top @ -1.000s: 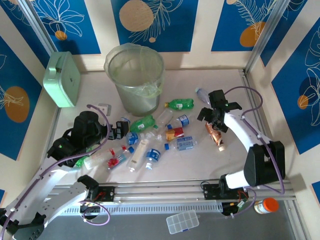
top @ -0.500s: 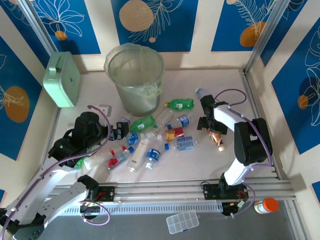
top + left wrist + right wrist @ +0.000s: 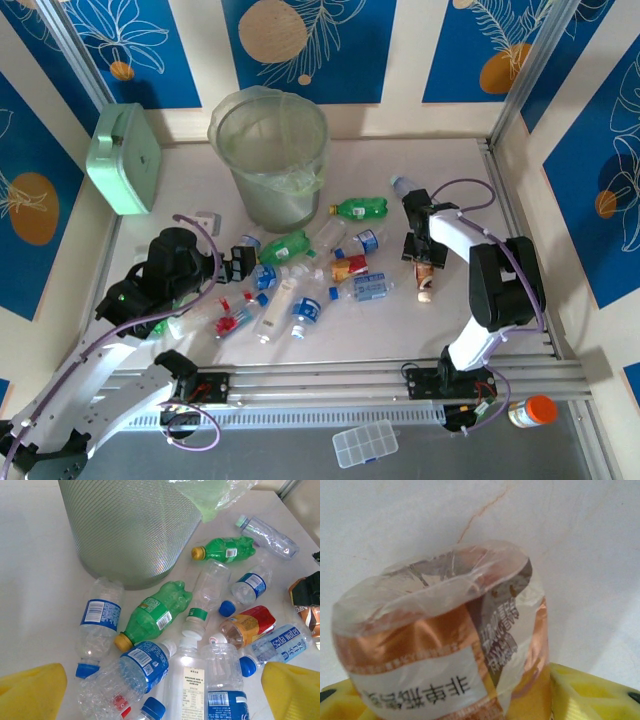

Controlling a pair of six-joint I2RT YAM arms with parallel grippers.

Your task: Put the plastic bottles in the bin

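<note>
At the left of the top view, my left gripper [image 3: 242, 262] hangs with its jaws wide open and holds nothing. It is at the edge of the heap of small plastic bottles [image 3: 275, 305]. Above it, near the top middle, stands the tall round grey-green plastic bin [image 3: 270, 190] with a clear bag inside. At the right, my right gripper [image 3: 424, 248] is down on one small clear plastic bottle with a shiny copper label [image 3: 425, 272]. That bottle lies on the white table [image 3: 370, 165], a little apart from the heap. My yellow fingers [image 3: 592, 692] press on its sides, so I think I have it.

To do this well, I should squeeze softly, because the thin bottle looks crumpled and could pop out. Then I should lift straight up, go high over the heap, and let go above the bin's mouth.

The top view tells me the way to the bin. My right wrist view tells me how my fingers hug the bottle. My left wrist view brings the heap close, with the bin's bumpy wall right behind it.
</note>
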